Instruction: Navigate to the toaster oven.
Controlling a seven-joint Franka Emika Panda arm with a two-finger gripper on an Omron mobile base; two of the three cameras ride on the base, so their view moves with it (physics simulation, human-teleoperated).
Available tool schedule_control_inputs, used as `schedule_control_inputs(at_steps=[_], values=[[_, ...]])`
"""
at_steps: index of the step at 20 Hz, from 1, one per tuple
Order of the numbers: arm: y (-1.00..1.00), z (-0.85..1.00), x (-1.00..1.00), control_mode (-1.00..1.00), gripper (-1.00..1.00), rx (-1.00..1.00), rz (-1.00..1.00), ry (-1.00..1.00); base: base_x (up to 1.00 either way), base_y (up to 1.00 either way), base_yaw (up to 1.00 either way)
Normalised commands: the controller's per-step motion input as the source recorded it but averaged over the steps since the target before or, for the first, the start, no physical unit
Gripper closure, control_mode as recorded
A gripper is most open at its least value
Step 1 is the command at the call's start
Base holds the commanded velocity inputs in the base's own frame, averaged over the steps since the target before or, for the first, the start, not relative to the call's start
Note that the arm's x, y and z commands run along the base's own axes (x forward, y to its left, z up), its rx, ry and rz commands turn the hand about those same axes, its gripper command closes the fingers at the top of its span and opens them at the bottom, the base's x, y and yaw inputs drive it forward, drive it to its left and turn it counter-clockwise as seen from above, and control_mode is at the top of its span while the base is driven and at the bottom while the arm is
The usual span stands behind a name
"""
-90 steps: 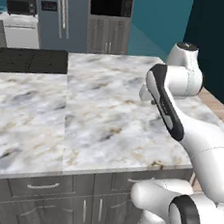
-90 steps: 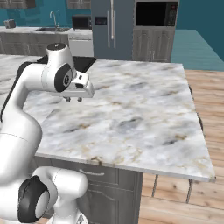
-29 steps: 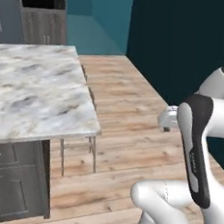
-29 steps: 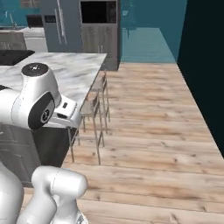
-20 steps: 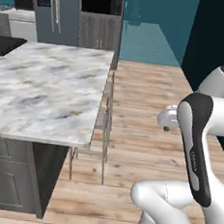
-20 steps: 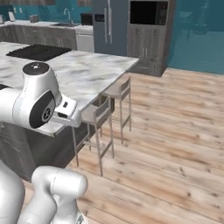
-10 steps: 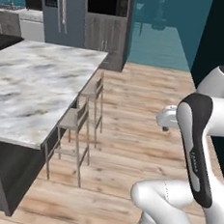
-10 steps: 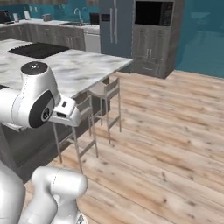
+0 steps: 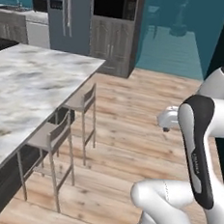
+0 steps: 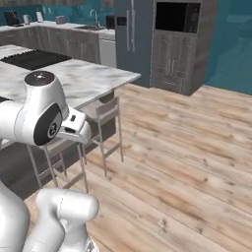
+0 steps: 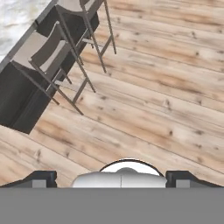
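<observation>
Facing bare plank floor (image 10: 197, 162) beside the marble island (image 9: 24, 81) and stools (image 9: 51, 137); gripper (image 11: 112, 177) fingers wide apart, empty. Toaster oven (image 9: 40, 4), seemingly that dark box, sits on the back counter by the fridge (image 9: 70, 13).

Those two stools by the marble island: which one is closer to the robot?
The nearer stool is the one lower in the left base view, tucked at the island edge. The other stool stands beyond it, towards the island's far corner and the tall grey cabinets.
</observation>
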Motion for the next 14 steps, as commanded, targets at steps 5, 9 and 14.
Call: schedule_control_inputs(at_steps=[5,9,14], values=[[0.0,0.0,0.0,1.0,-1.0,0.0,0.0,0.0,1.0,-0.92,0.12],[0.0,0.0,0.0,1.0,-1.0,0.0,0.0,0.0,1.0,-1.0,0.14],[0.0,0.0,0.0,1.0,-1.0,0.0,0.0,0.0,1.0,-1.0,0.17]])
